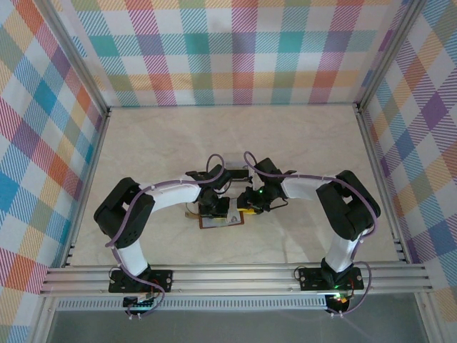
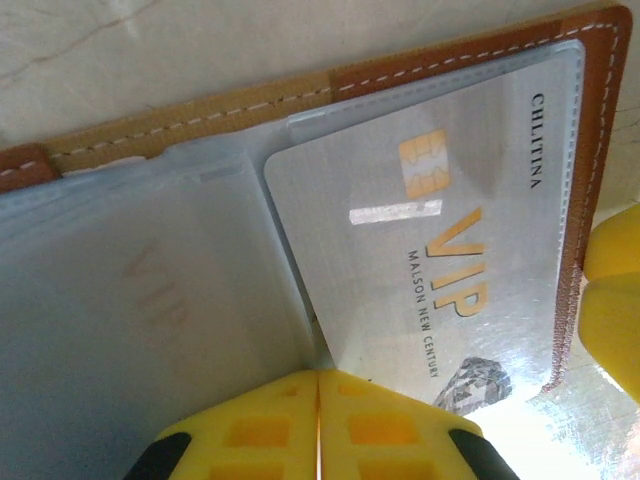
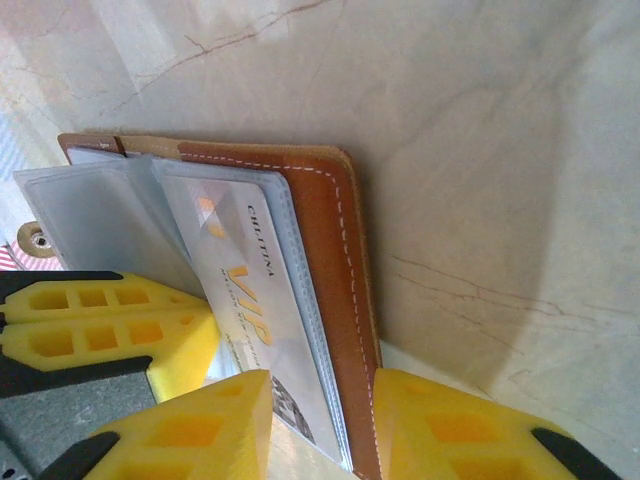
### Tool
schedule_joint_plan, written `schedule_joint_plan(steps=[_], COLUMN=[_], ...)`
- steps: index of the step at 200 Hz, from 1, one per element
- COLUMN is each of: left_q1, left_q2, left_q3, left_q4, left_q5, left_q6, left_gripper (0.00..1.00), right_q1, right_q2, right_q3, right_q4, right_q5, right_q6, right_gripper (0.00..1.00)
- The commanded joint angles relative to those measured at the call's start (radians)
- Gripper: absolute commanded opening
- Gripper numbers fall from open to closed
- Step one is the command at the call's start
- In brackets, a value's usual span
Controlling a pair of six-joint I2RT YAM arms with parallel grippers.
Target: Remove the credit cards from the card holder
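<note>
Status: the small brown leather folding card holder (image 3: 340, 230) lies open on the pale marble-look table (image 3: 480, 150), near the front between the two arm bases. Its clear plastic sleeve pages (image 2: 150, 280) face up.

A silver plastic credit card with gold "VIP" lettering (image 2: 420, 260) sits fully inside the sleeve against the stitched right-hand cover. So we call the step "holder opened and pinned, first card not yet out". The next sleeve shows a faint VIP ghost; we can't tell whether that's a second card or a reflection.

Left gripper (image 2: 319, 400): yellow fingers closed together at the fold of the sleeve pages, right beside the card's inner corner. We can't tell whether a thin sleeve leaf is pinched between them.

Right gripper (image 3: 322, 385): jaws apart, straddling the outer edge of the cover and card sleeve. One pad is on the sleeve side, the other outside the leather. We can't tell whether they're actually clamping.

Next move, as we see it:
- Left keeps the holder from sliding.
- Right needs purchase on the card itself, not the leather or sleeve film.
- Then pull along the pocket's opening direction.

Main risk is dragging the whole holder instead of the card.
</note>
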Motion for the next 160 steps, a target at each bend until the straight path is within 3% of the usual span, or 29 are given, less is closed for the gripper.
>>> schedule_joint_plan(steps=[1,118,160], left_q1=[-0.010,-0.011,-0.010], left_q2=[0.025,0.023,-0.018], left_q3=[0.010,0.010,0.005], left_q4=[-0.038,-0.041,-0.053], left_q5=[-0.017,-0.017,-0.046], left_q6=[0.011,0.014,0.007], left_gripper=[0.12,0.33,0.33], right_q1=[-0.001,0.000,0.000], right_q2=[0.014,0.014,0.015], right_q3=[-0.006,-0.012,-0.013], right_q4=[0.017,0.040,0.027], right_q5=[-0.039,-0.072,-0.059], right_q6=[0.005,0.007,0.002], right_gripper=[0.33,0.30,0.30])
